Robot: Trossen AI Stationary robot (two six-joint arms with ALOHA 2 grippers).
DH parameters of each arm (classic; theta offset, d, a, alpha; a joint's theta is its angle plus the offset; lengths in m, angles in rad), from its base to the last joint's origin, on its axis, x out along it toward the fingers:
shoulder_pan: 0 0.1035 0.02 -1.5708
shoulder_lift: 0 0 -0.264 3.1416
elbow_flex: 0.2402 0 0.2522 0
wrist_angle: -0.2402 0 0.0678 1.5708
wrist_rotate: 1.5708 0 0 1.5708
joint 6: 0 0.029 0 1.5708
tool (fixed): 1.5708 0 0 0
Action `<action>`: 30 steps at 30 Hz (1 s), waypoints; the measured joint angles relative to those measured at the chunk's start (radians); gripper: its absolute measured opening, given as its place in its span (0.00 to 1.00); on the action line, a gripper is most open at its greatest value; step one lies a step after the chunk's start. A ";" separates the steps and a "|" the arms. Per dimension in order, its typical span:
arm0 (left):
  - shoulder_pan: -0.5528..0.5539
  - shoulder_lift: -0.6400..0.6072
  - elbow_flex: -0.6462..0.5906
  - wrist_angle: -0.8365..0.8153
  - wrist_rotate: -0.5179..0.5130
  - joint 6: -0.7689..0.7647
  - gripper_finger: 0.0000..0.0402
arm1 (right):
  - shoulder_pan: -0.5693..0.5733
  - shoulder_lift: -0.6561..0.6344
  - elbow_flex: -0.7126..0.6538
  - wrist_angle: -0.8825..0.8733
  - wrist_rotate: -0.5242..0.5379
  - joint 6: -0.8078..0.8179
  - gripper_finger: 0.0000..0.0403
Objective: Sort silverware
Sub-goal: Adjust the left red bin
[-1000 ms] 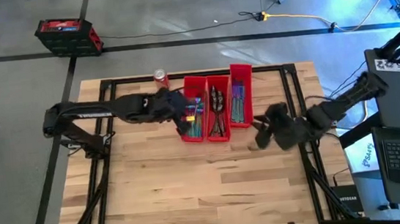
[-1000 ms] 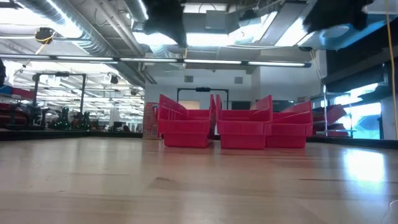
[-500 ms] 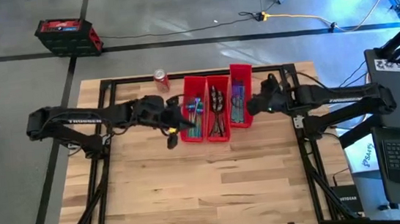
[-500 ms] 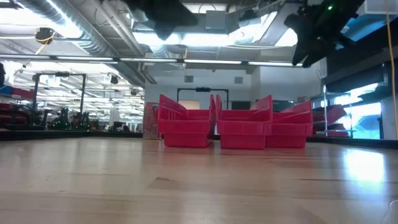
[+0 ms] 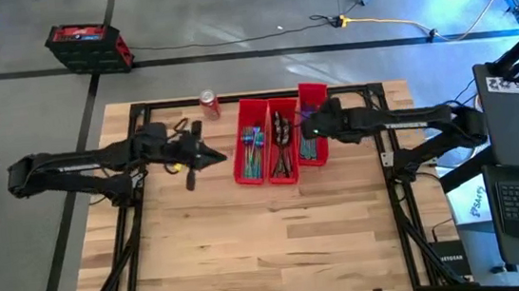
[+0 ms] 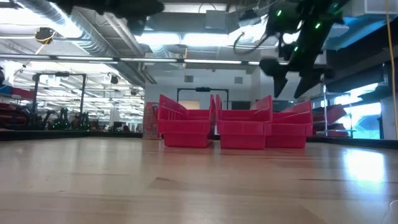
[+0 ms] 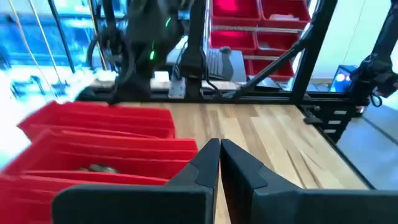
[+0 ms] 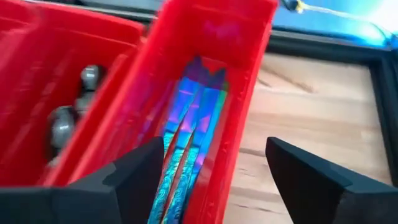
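Iridescent knives (image 8: pixel 189 134) in right bin (image 8: pixel 245 74) | long axis along bin, beneath my right gripper (image 8: pixel 214 171), open, empty | left gripper (image 7: pixel 219 163) shut, farther

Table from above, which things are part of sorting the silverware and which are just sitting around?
Part of the job:
silverware
red bins
right tool, open over the bins
left tool, shut

Just lying about:
red soda can
red crate on the floor

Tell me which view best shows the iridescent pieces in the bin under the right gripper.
The right wrist view: the iridescent pieces lie lengthwise in the red bin, between the open right gripper fingers. The high view shows them as a thin streak. In the low view the bin walls hide them; the left wrist view doesn't show them.
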State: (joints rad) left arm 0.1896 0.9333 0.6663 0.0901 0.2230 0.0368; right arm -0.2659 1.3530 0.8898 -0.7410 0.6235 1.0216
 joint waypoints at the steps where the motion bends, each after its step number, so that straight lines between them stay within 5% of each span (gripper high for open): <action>1: 0.006 -0.015 -0.013 -0.004 0.000 0.008 0.00 | -0.001 0.019 0.000 -0.006 0.006 0.032 0.67; 11: 0.062 -0.022 -0.027 -0.119 0.074 0.109 0.00 | -0.010 0.141 0.000 0.014 0.005 0.186 0.65; 30: 0.119 -0.010 -0.027 -0.078 0.069 0.159 0.00 | -0.009 0.210 0.000 -0.086 -0.032 0.237 0.21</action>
State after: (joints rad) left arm 0.3088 0.9237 0.6395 0.0120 0.2916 0.1959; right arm -0.2745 1.5631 0.8898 -0.8273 0.5911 1.2587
